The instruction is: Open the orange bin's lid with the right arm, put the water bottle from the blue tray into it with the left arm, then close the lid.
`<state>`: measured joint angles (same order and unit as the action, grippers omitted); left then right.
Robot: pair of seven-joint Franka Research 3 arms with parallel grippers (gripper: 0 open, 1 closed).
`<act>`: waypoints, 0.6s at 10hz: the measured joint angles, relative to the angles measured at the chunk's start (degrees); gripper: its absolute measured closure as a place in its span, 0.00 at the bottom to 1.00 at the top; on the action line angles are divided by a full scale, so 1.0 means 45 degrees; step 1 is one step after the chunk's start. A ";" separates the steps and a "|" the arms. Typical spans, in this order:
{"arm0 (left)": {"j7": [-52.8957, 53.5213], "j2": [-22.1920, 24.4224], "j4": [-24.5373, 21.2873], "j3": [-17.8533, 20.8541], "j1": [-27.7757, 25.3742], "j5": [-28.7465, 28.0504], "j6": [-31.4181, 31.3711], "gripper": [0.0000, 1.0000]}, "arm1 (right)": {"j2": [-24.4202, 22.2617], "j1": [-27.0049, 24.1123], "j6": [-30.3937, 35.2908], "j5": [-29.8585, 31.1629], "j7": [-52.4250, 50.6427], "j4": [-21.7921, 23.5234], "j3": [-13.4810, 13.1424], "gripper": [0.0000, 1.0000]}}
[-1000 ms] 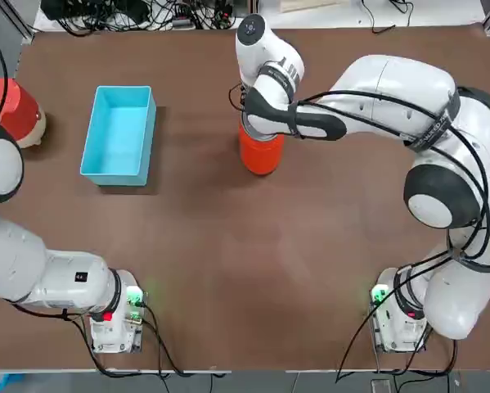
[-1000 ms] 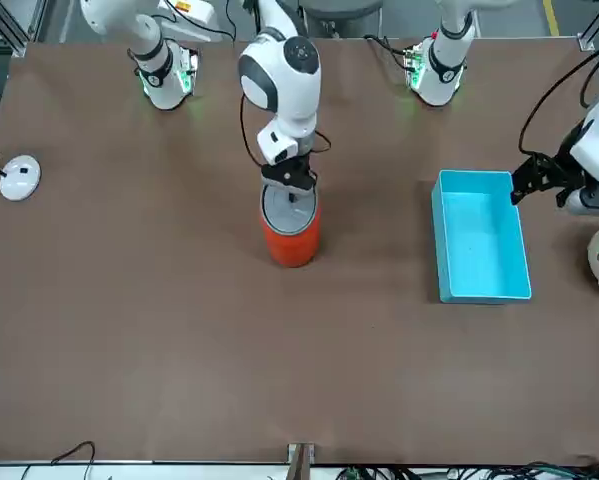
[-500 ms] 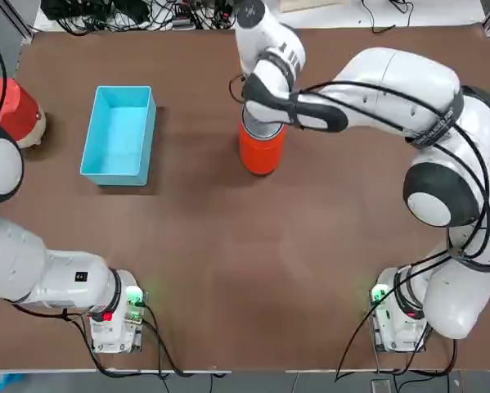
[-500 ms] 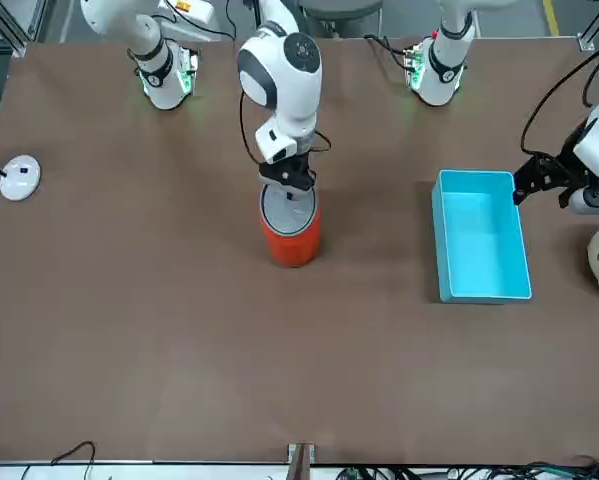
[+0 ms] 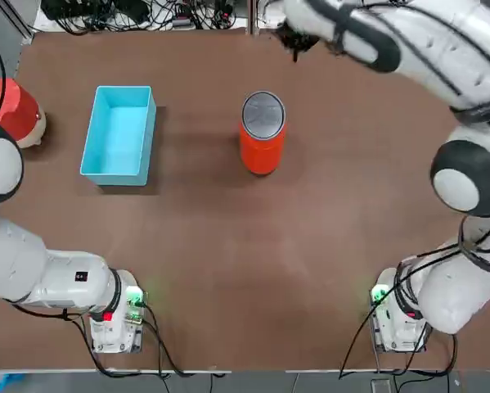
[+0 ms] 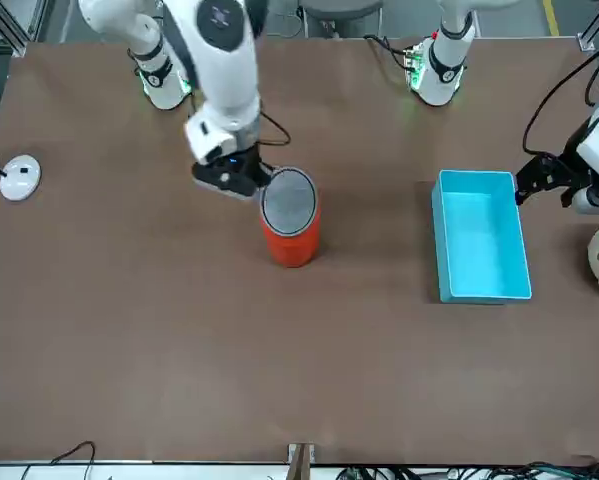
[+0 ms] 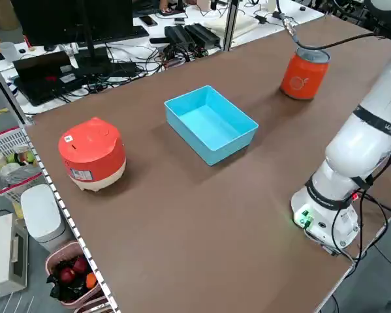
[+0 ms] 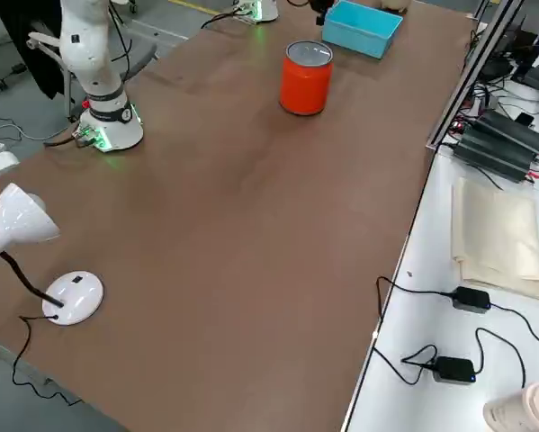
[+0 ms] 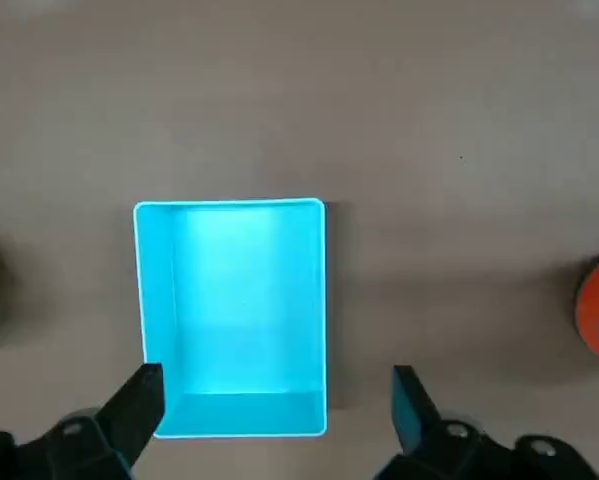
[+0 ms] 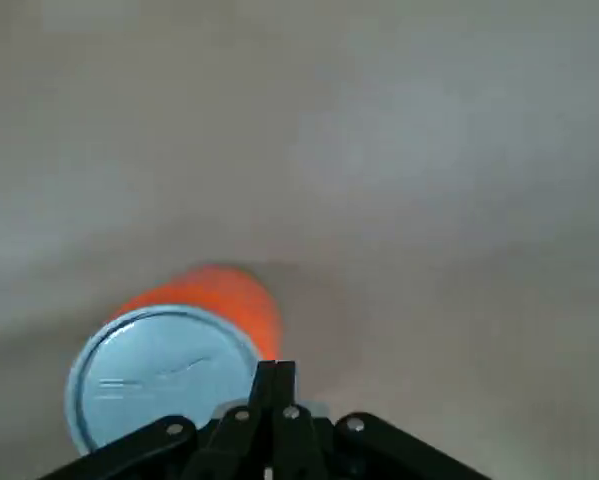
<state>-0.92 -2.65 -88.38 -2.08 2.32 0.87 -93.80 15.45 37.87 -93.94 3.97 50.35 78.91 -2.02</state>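
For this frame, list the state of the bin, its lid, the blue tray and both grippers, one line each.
Orange bin: upright
Lid: closed on the bin
Blue tray: empty
Right gripper: shut, holding nothing, beside the bin's top
Left gripper: open, holding nothing, by the tray
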 joint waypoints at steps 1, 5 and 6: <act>0.0000 0.0000 0.0009 -0.0005 0.0001 0.0000 0.0055 0.00 | -0.0473 -0.0757 0.0682 -0.0021 -0.1061 -0.0007 -0.0021 0.98; -0.0004 0.0001 0.0018 -0.0002 -0.0008 0.0000 0.0124 0.00 | -0.1896 -0.4650 0.2269 -0.0337 -0.6862 -0.0007 -0.0095 0.96; -0.0005 0.0001 0.0019 0.0001 -0.0013 0.0000 0.0126 0.00 | -0.2100 -0.5562 0.2373 -0.0357 -0.8286 0.0017 -0.0107 0.93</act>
<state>-0.94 -2.64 -88.29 -2.07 2.27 0.87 -93.23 6.00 12.84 -83.26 2.37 13.07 78.99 -2.50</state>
